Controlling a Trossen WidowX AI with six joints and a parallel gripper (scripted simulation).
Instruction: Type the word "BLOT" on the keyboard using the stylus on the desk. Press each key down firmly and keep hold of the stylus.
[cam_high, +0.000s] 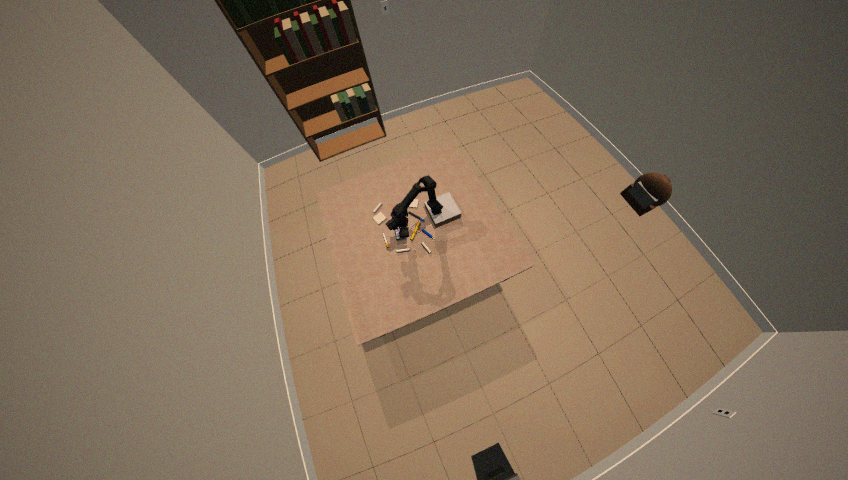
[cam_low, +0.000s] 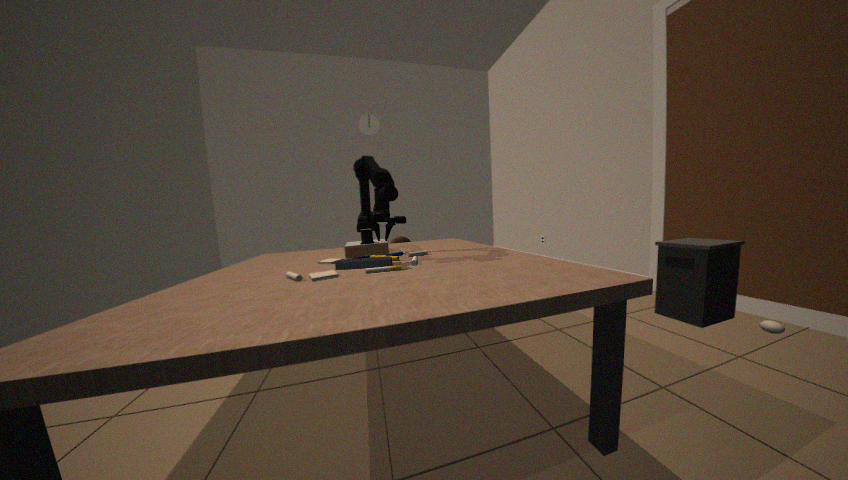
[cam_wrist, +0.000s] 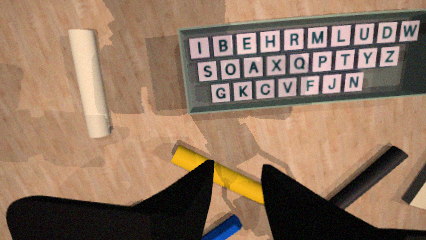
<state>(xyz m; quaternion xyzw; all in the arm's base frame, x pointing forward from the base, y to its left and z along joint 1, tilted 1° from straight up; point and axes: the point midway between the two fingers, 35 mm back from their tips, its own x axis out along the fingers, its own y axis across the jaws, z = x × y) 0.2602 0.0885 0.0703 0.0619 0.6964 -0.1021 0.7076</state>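
The keyboard (cam_wrist: 382, 80) (cam_low: 363, 263) lies across the upper right of the wrist view, its letter keys in three rows; B, L and O, T show in the top and middle rows. A yellow stick (cam_wrist: 240, 184) (cam_high: 415, 230) lies on the table on the near side of the keyboard. My gripper (cam_wrist: 237, 169) (cam_low: 383, 237) is partly open and empty. It is above the table, with its fingertips on either side of the yellow stick in the wrist view and not gripping it. The fingers cover part of the stick. I cannot tell whether this stick is the stylus.
A black stick (cam_wrist: 370, 176) lies right of the fingers and a blue one (cam_wrist: 223, 229) (cam_high: 427, 234) below them. A white cylinder (cam_wrist: 89, 82) lies left of the keyboard. A white stick with a yellow end (cam_high: 385, 239) and a cream pad (cam_high: 379, 218) (cam_low: 323, 275) are beyond the keyboard.
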